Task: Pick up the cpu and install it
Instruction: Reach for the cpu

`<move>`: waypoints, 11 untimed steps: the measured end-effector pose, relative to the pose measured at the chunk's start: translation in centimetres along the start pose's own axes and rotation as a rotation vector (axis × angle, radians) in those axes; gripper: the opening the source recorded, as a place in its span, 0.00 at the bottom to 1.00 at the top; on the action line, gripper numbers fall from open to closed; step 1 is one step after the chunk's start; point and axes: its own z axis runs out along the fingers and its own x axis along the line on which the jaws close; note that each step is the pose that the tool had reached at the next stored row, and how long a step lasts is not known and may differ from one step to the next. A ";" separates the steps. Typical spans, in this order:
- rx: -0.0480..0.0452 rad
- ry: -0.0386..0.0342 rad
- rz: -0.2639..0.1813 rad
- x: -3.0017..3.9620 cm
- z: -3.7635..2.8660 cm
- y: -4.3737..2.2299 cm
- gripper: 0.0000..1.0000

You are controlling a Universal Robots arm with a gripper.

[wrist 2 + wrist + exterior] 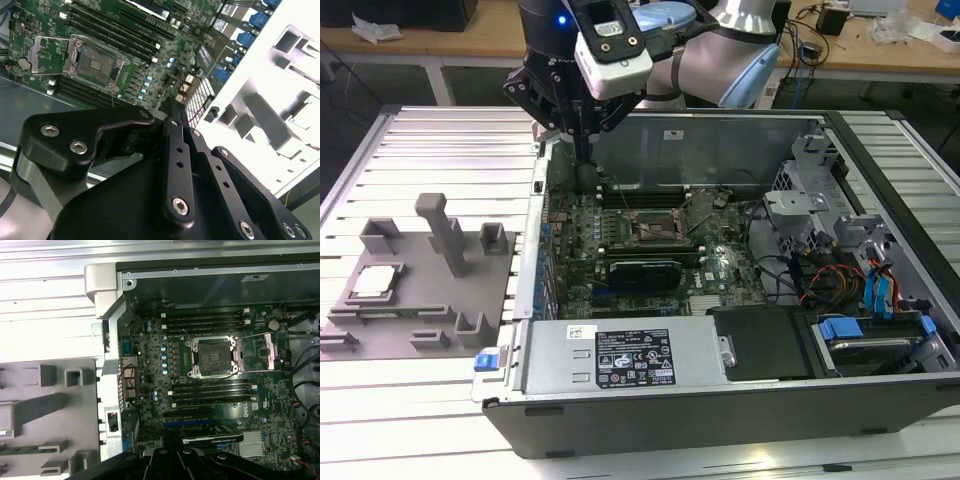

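**Claw empty over the case, chip waiting in its fixture**

Here's the picture: the black two-fingered claw hangs over the far corner of the open dark-grey computer case, on the exterior view's left. Its fingers taper down to a point, drawn together, and there is nothing between them. No chip in hand, then.

Where is the cpu? It's the small flat square chip with the silvery top, lying well apart from the claw. It sits flat in a shallow pocket of the grey plastic fixture plate, near the edge of the slatted silver counter on the exterior view's left. That pocket looks made to keep the chip square and face-up, so it can be taken cleanly from above. Just beside it rises the fixture's tall grey post.

Now the destination. In the middle of the green motherboard sits the square black processor socket. Its metal load plate is swung open to one side and the bed is bare. That reads as a socket ready to receive, nothing yet seated. The second wrist view shows the same open socket beyond the claw's black linkage.

By my reading the pick is not yet made: chip in the fixture, socket vacant, claw between the two.
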 end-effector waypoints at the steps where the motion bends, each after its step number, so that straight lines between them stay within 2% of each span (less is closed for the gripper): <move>1: 0.0001 0.0000 0.000 0.05 0.00 0.01 0.11; 11: 0.0001 -0.0003 0.000 0.50 -0.01 0.02 0.11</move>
